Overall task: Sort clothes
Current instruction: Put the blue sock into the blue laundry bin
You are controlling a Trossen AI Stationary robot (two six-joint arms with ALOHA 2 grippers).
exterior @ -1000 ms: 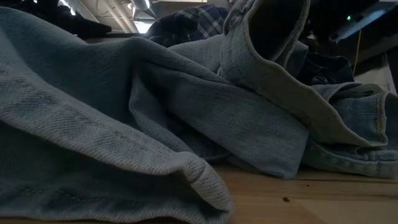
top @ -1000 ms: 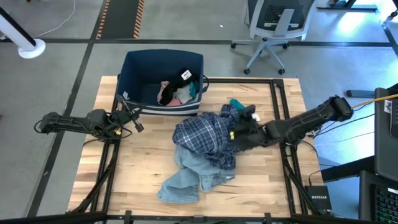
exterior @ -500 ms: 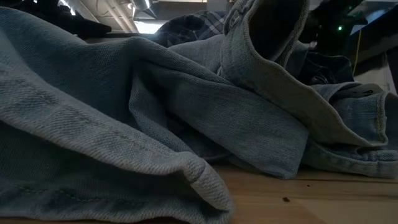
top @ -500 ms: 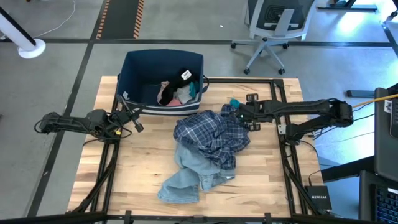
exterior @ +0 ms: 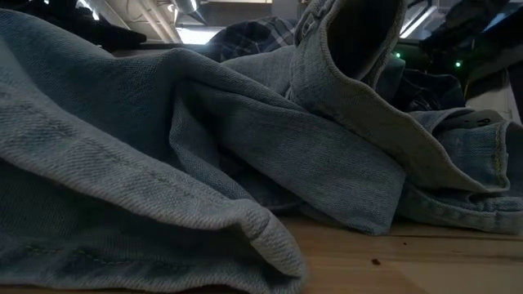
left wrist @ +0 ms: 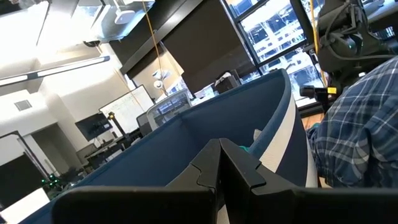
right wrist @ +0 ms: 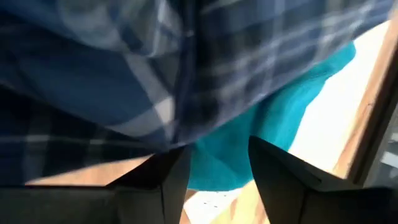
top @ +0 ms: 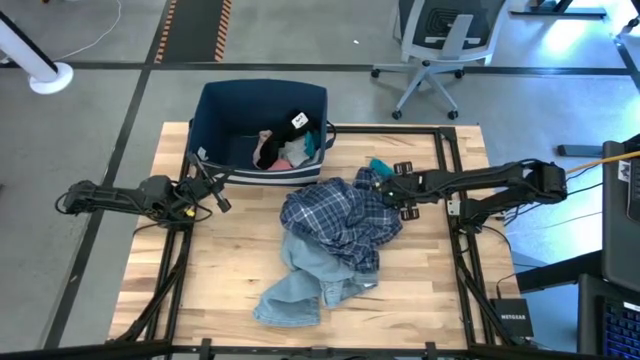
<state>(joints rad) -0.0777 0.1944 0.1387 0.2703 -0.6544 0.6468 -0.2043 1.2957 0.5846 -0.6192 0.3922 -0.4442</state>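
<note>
The blue plaid shirt [top: 340, 222] lies in a heap mid-table, on top of the light-blue jeans [top: 303, 282], which fill the low view [exterior: 245, 163]. The small teal item [top: 378, 165] lies on the table at the shirt's far right edge. White, pink and black pieces [top: 285, 148] lie in the navy bin [top: 215, 125]. My right gripper [top: 386, 186] is open and low at the teal item [right wrist: 273, 118]; the plaid shirt [right wrist: 155, 74] lies just beyond it. My left gripper [top: 215, 192] is shut and empty by the bin's near left corner. My right gripper [right wrist: 217, 168] comes in steeply downward from the table's right. Its open fingers [right wrist: 277, 171] stand on either side of the teal item's near edge [right wrist: 217, 158]. I cannot tell whether they touch it.
The bin's wall with its white band [left wrist: 273, 124] stands close in front of my left gripper [left wrist: 219, 171]. A black frame [top: 445, 160] runs along the table's right and far sides. Bare wood lies at the near left [top: 215, 270] and near right [top: 420, 290].
My right gripper has left the plaid shirt's right side and gone toward the table's far edge, to the teal item. It then moved very little, staying low there.
</note>
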